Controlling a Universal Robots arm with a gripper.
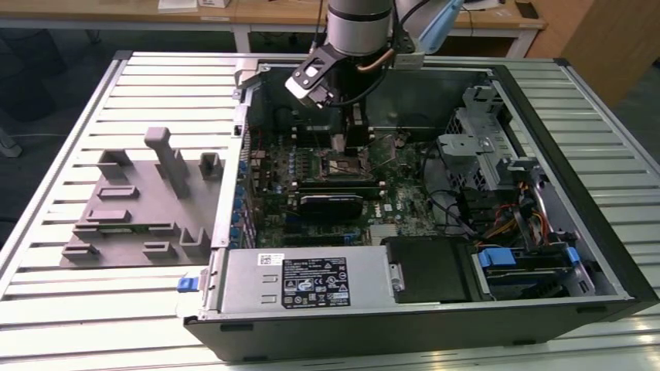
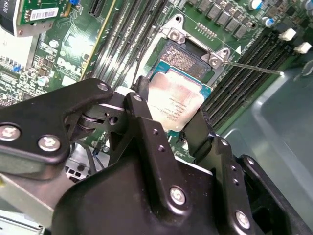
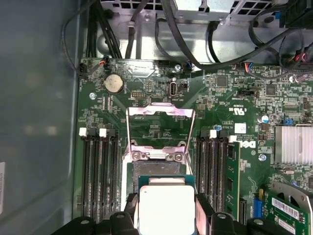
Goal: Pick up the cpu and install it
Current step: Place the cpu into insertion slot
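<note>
Silvery-grey metal draws our eye in the second wrist view: the cpu (image 2: 177,100) is clamped by its opposite edges between the two black fingers (image 2: 200,132) of the gripper (image 2: 170,111); the claw is closed on the chip, and the chip's plate faces the camera.

We see the chip held over the nearer part of the open socket (image 2: 188,53) on the green motherboard (image 2: 122,29); it looks slightly tilted against the board, and we cannot tell whether any edge touches the socket. A thin metal lever (image 2: 254,67) sticks out from the socket's corner; rows of dark memory slots (image 2: 132,34) run along both sides.

In the first wrist view the cpu (image 3: 166,210) appears pale and square between the gripper (image 3: 166,204) tips; just beyond it lies the socket (image 3: 159,169), and past that the metal load frame (image 3: 160,128) is swung open. A round coin cell (image 3: 113,83) sits farther off on the board.

In the exterior view the arm (image 1: 359,23) reaches down into the open computer case (image 1: 577,255); the gripper (image 1: 357,139) hangs just above the socket (image 1: 345,164) near the middle of the board. A power supply (image 1: 299,282) fills the near edge of the case; grey moulded blocks (image 1: 139,205) stand on the slatted metal table (image 1: 62,309) towards the exterior view's left, well apart from the gripper.
</note>
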